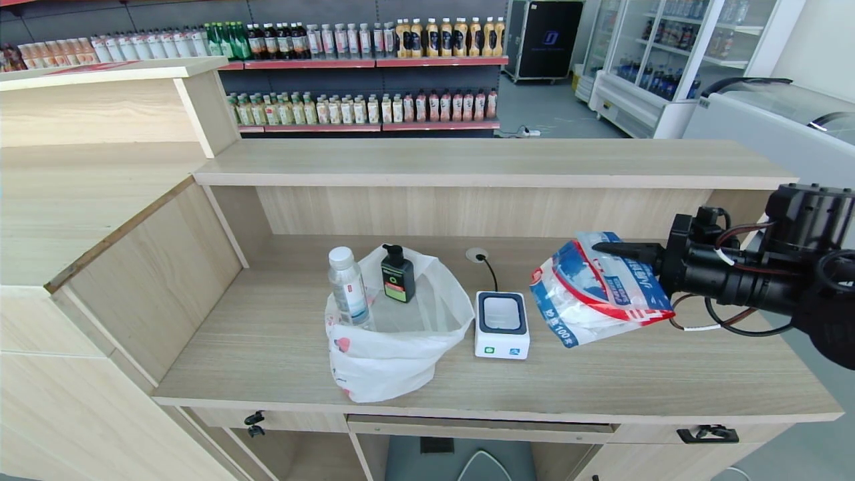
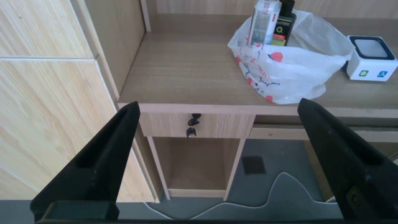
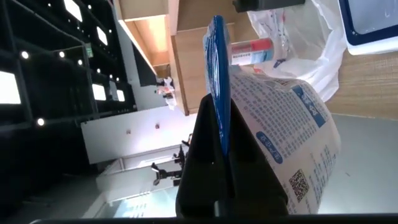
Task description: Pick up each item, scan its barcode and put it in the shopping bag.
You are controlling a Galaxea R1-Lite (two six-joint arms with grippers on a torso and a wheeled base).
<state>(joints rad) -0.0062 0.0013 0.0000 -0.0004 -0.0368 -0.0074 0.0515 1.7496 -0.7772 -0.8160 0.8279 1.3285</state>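
Where the pale wood-grain counter (image 1: 267,347) ends nearest the robot, the left gripper (image 2: 217,106) hangs higher than the front edge and the drawer (image 2: 196,121) with a small dark key, its two flat black wedge-shaped fingers (image 2: 102,165) spread wide with nothing between them. On the counter top slumps the shopping bag (image 1: 394,354), thin, crinkled white film with red print, its mouth gaping upward. In that mouth stand upright a clear ribbed bottle (image 1: 347,284) with a white cap and, behind it, a dark squarish pump bottle (image 1: 398,274). Just right of the bag sits the scanner (image 1: 502,324), a white rounded box with a dark glass top, its black cable (image 1: 491,272) running back to a round grommet. Right of the scanner, the packet (image 1: 601,294), a soft glossy pouch in blue, white and red, is held off the counter. The right gripper (image 1: 624,251) is clamped on the packet's upper edge, the black arm lying about level, coming in from the right with its fingers (image 3: 214,155) pointing left. Farther off, store shelves (image 1: 367,63) carry rows of bottles.
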